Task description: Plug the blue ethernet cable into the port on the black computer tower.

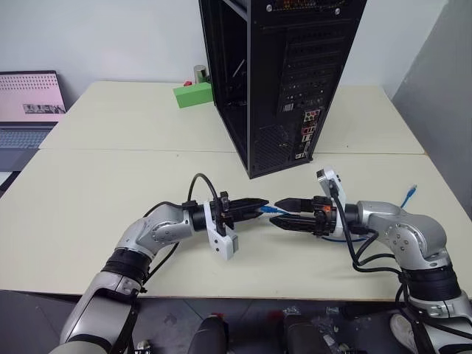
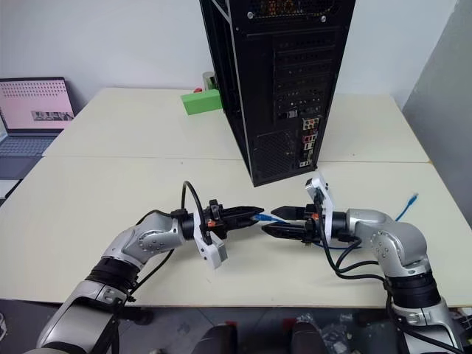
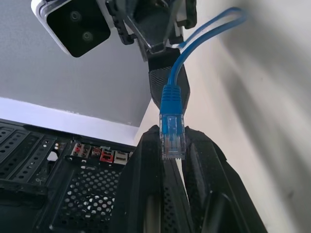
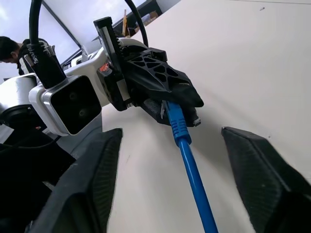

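Two grippers meet just before the black computer tower: the left gripper pinches the blue ethernet cable near its plug. Right wrist view: the right gripper straddles the cord, fingers apart. Insertion into the port, probably there, remains.

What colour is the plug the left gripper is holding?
Blue boot with a clear tip, on the plug in the left gripper; the left wrist view shows it best.

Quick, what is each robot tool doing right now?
Left tool: closed, holding the blue ethernet cable by its plug.
Right tool: open, holding nothing.
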`<action>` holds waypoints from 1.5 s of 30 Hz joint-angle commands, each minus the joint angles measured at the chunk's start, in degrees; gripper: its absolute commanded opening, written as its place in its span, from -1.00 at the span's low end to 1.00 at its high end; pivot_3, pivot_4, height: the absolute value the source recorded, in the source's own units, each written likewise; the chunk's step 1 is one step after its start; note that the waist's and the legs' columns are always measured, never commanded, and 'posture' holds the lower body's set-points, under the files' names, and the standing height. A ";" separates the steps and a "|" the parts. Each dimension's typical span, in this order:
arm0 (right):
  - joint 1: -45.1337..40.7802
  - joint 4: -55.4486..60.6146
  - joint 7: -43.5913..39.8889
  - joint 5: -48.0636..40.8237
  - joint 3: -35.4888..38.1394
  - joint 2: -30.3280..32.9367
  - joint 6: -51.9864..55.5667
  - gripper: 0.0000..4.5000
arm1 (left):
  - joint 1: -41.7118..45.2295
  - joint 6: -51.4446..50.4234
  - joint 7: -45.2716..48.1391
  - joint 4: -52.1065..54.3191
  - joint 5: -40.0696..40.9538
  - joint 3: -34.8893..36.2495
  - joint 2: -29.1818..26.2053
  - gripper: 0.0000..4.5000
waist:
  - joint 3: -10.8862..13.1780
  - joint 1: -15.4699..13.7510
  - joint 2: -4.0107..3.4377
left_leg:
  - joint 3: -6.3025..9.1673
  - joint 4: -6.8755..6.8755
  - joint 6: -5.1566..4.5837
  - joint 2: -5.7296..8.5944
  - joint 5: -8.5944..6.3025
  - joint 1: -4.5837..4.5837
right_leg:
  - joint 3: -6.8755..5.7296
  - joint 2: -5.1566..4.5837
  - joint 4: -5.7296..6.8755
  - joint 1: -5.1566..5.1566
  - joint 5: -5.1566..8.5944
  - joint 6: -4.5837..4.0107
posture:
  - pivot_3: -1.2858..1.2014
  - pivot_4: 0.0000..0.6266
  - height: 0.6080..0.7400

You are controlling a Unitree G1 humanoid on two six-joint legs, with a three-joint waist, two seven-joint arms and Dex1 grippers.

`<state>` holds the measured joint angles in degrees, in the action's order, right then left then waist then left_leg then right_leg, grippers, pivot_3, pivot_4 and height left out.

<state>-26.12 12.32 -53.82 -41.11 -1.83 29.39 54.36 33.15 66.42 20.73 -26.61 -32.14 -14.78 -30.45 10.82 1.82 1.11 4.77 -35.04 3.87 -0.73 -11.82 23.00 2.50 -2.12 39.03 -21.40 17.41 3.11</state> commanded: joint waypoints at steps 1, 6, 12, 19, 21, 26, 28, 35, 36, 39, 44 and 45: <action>-1.33 1.94 0.95 -2.14 1.29 -0.51 0.33 0.09 | 0.60 0.00 -2.03 2.07 -0.20 -0.15 -0.31 -0.87 | 0.00 0.03 0.00 | 0.00 0.00 0.00 0.00 0.00 0.00 | 0.00 0.00 0.00 0.00 0.00 0.00 | 0.03 -0.52 1.00; -1.80 1.69 1.82 -2.85 1.38 -0.82 0.69 -0.44 | 0.30 -0.64 -3.05 2.87 -0.66 -0.32 -0.16 -0.87 | 0.00 0.02 0.00 | 0.00 0.00 0.00 0.00 0.00 0.00 | 0.00 0.00 0.00 0.00 0.00 0.00 | 0.03 -0.52 1.00; -2.63 1.04 2.17 -3.28 1.35 -1.10 1.04 -1.00 | 0.17 -1.22 -4.19 3.57 -1.35 -0.72 -0.46 -0.87 | 0.00 0.02 0.00 | 0.00 0.00 0.00 0.00 0.00 0.00 | 0.00 0.00 0.00 0.00 0.00 0.00 | 0.03 -0.52 1.00; -3.96 -0.12 1.50 -2.84 0.93 -0.64 1.52 -1.00 | -0.62 -4.15 0.12 2.03 1.80 -4.06 -1.07 -0.87 | 0.00 0.02 0.00 | -0.01 0.00 0.00 0.00 0.00 0.00 | 0.00 0.00 0.01 0.00 0.00 0.00 | 0.03 -0.52 1.00; -4.30 -0.44 1.04 -2.35 0.59 -0.19 1.31 -1.00 | -1.23 -4.90 1.40 1.68 4.12 -4.73 -1.30 -0.56 | 0.00 0.04 0.00 | 0.00 0.00 0.00 0.00 0.00 0.00 | -0.01 0.00 0.01 0.00 0.00 0.00 | 0.03 -0.52 1.00; -4.16 -0.74 -0.08 -0.74 0.06 1.77 0.14 -1.00 | -2.64 -10.90 6.31 1.69 11.12 -5.27 -1.34 -0.19 | 0.00 0.04 -0.01 | 0.00 0.01 0.00 -0.01 0.00 0.00 | 0.00 0.01 0.01 -0.01 0.00 0.00 | 0.03 -0.52 1.00; -3.42 -0.60 -0.06 0.55 0.12 3.17 -1.07 -1.00 | -4.27 -17.53 9.33 3.29 17.54 -4.25 -0.33 0.04 | 0.00 0.07 -0.01 | -0.01 0.01 0.00 -0.01 0.00 0.00 | 0.00 0.01 0.01 -0.02 0.00 0.00 | 0.03 -0.52 1.00; -2.09 -2.39 4.61 6.31 3.84 6.78 -7.76 -1.00 | -11.49 -53.43 14.19 21.67 34.73 -2.03 7.52 0.60 | 0.00 -0.02 0.00 | 0.01 0.00 0.00 0.00 0.00 0.03 | 0.00 -0.01 0.01 -0.01 0.00 0.00 | 0.03 -0.52 1.00; -2.37 -2.97 5.95 6.91 4.51 6.36 -8.61 -1.00 | -11.76 -57.75 14.10 24.11 35.80 -1.85 8.51 0.67 | 0.00 -0.02 0.00 | 0.03 -0.01 0.00 0.00 0.00 0.05 | -0.02 -0.02 -0.01 0.00 0.00 0.00 | 0.03 -0.52 1.00; -3.45 -4.38 10.64 10.28 5.48 4.67 -12.51 -1.00 | -11.72 -68.69 10.90 30.46 37.94 -0.84 12.56 0.67 | 0.00 0.11 0.00 | 0.04 -0.01 0.00 -0.01 0.00 0.03 | -0.02 0.01 0.01 0.00 0.00 0.00 | 0.03 -0.52 1.00; -3.99 -4.64 16.66 16.32 4.43 2.26 -17.97 -1.00 | -9.89 -76.72 5.10 33.10 34.50 -0.40 17.10 0.67 | 0.00 0.25 0.00 | 0.03 0.00 0.00 -0.01 0.00 0.00 | 0.00 0.04 0.02 -0.01 0.00 0.00 | 0.03 -0.52 1.00; -4.15 -4.62 18.66 17.65 4.30 1.23 -19.13 -1.00 | -9.12 -78.35 2.94 32.81 33.98 0.04 18.54 0.67 | 0.00 0.22 0.00 | 0.03 0.00 0.00 -0.02 0.00 0.00 | 0.01 0.05 0.02 0.00 0.00 0.00 | 0.03 -0.52 1.00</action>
<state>-28.95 6.43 -38.01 -25.61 1.99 31.62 38.20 22.82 -9.34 27.06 4.24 2.95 -16.26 -13.44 10.81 2.04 1.10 4.79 -35.04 3.88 -0.75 -11.82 23.00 2.51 -2.07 39.04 -21.40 17.41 3.11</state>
